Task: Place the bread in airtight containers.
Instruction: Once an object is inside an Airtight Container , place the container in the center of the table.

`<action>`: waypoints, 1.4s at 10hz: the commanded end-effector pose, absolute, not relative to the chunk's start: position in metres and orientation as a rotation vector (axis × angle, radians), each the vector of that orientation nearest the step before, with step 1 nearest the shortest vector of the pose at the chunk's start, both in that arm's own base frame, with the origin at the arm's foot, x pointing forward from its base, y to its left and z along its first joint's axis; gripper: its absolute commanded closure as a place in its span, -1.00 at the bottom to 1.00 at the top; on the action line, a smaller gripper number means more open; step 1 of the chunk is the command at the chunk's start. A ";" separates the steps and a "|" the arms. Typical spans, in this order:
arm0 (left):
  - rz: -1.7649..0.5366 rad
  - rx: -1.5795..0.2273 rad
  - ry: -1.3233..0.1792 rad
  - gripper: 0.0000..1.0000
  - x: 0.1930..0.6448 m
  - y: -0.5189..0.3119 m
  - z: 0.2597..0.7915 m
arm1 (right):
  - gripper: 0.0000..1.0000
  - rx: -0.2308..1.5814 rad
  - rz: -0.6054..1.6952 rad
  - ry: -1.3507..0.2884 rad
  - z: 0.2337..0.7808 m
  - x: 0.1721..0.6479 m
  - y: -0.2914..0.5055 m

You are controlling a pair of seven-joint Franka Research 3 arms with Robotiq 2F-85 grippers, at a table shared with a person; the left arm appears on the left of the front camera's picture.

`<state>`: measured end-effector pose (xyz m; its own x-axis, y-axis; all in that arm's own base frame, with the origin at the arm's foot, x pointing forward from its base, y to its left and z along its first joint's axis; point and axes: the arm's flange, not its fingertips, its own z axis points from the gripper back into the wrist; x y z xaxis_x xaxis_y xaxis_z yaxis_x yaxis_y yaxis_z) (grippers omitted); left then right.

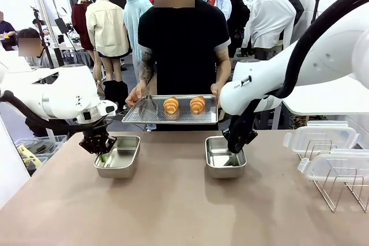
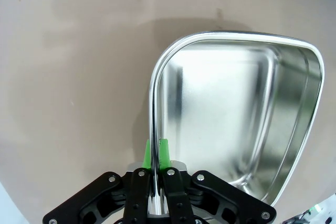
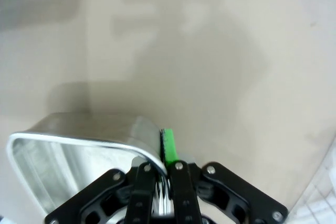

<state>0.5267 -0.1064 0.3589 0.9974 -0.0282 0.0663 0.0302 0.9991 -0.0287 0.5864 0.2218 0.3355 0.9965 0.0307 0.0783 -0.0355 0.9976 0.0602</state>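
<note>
A person at the far side holds a flat steel tray (image 1: pixel 204 118) with two golden croissants, one (image 1: pixel 170 105) left and one (image 1: pixel 198 104) right, and tongs (image 1: pixel 147 106). Two empty steel containers sit on the table. My left gripper (image 1: pixel 102 150) is shut on the left rim of the left container (image 1: pixel 122 157); in the left wrist view its green pads (image 2: pixel 163 152) pinch the wall of that container (image 2: pixel 231 124). My right gripper (image 1: pixel 237 145) is shut on the right rim of the right container (image 1: pixel 222 156); the right wrist view shows a green pad (image 3: pixel 168 145) against that container's wall (image 3: pixel 79 148).
Clear plastic lids (image 1: pixel 320 137) lie at the table's right, next to a wire rack (image 1: pixel 340 185). The tan tabletop (image 1: pixel 173 205) is bare in front of the containers. The person stands close behind the far edge.
</note>
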 end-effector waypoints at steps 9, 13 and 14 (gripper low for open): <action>-0.008 0.023 -0.184 1.00 0.476 -0.101 0.445 | 1.00 0.143 -0.026 -0.060 0.438 0.528 0.174; -0.008 0.023 -0.184 1.00 0.476 -0.101 0.445 | 1.00 0.143 -0.026 -0.060 0.438 0.528 0.174; -0.008 0.023 -0.184 1.00 0.476 -0.101 0.445 | 1.00 0.143 -0.026 -0.060 0.438 0.528 0.174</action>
